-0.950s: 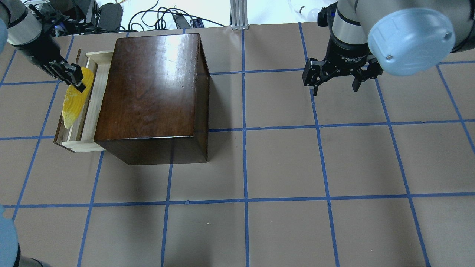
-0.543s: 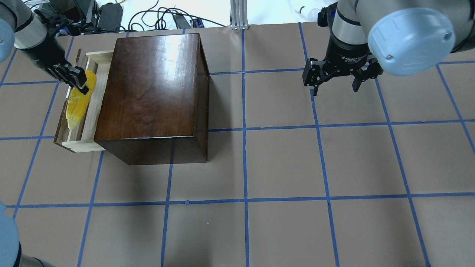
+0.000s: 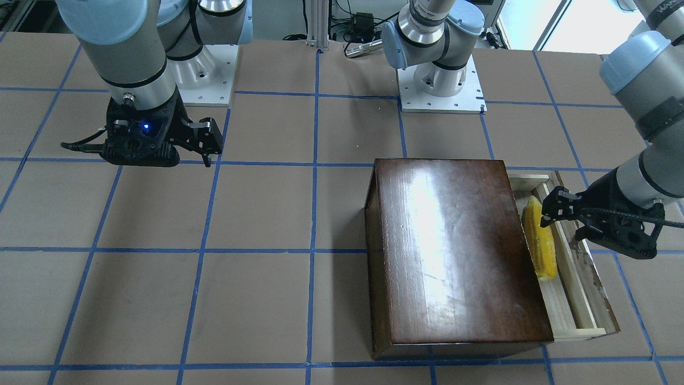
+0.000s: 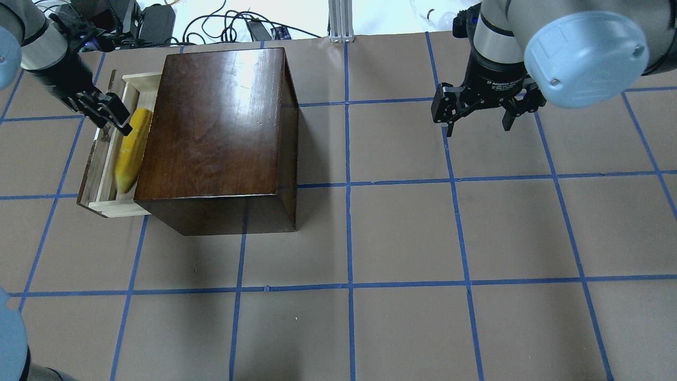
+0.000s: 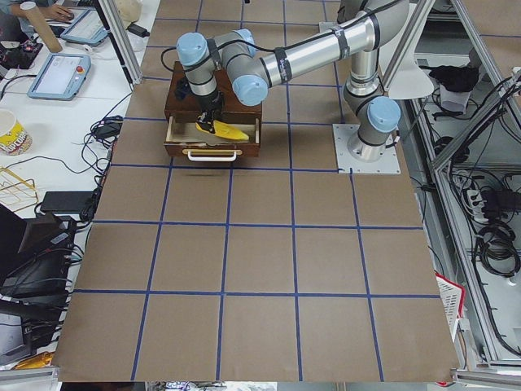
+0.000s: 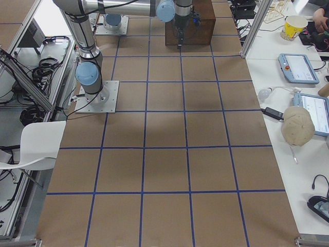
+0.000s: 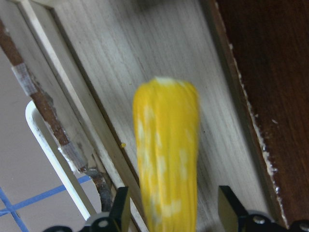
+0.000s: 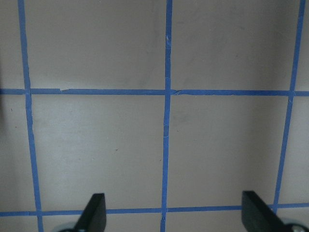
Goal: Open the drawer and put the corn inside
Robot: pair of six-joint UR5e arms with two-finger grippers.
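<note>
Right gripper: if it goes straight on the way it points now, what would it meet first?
The right gripper points down, so it would probably meet the bare table first; its wrist view shows nothing else below.

Pale wooden drawer tray [image 4: 106,174] is out, open from above. Glossy dark-brown box [image 4: 217,121] walls its inner side, small yellow corn cob [image 4: 132,151] fills that edge, bare strip alongside is free.

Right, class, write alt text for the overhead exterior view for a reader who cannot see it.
A yellow corn cob lies lengthwise in the pulled-out drawer of a dark brown box, with the left end effector at the cob's far end. The right end effector hangs open over the table, far to the right.
</note>
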